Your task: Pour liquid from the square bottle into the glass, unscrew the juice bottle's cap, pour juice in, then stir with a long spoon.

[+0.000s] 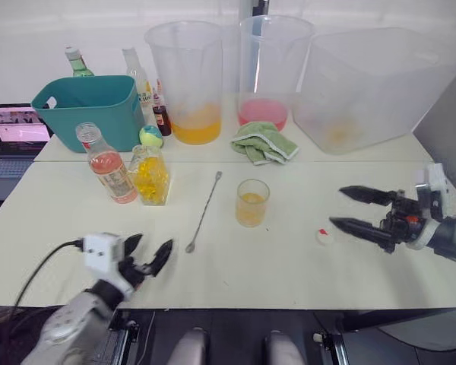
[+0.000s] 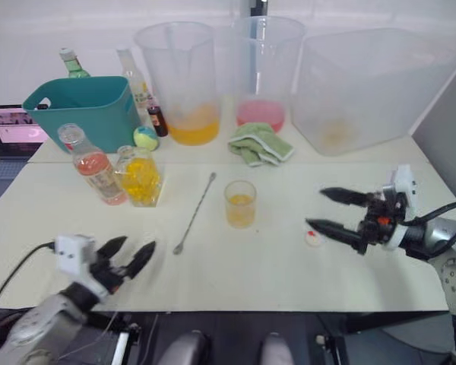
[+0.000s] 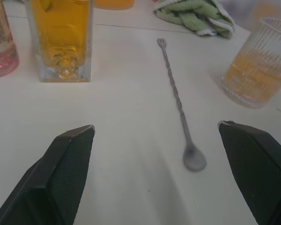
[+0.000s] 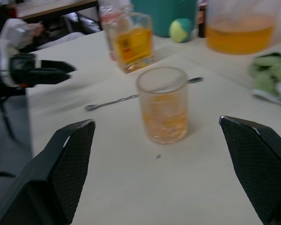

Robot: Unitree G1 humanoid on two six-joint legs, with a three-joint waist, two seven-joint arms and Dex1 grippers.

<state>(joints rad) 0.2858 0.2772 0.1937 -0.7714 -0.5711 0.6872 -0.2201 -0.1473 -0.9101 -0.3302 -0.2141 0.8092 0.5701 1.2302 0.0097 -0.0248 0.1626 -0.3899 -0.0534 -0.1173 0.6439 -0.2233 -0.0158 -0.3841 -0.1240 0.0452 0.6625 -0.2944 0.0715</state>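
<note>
The glass (image 1: 252,202) stands mid-table, partly filled with orange-yellow liquid. The long spoon (image 1: 204,211) lies to its left, bowl toward me. Further left stand the square bottle (image 1: 150,175) of yellow liquid and the juice bottle (image 1: 106,163), its neck uncapped. The cap (image 1: 324,236) lies on the table right of the glass. My right gripper (image 1: 337,206) is open, its lower fingertip just beside the cap and holding nothing. My left gripper (image 1: 153,242) is open near the front edge, left of the spoon's bowl (image 3: 194,159).
A teal basket (image 1: 87,106), a green bottle (image 1: 77,62), a tall clear bottle (image 1: 139,80) and a ball (image 1: 150,135) sit at the back left. Two pitchers (image 1: 186,76), a large tub (image 1: 365,84) and a green cloth (image 1: 264,142) line the back. A laptop (image 1: 15,137) sits far left.
</note>
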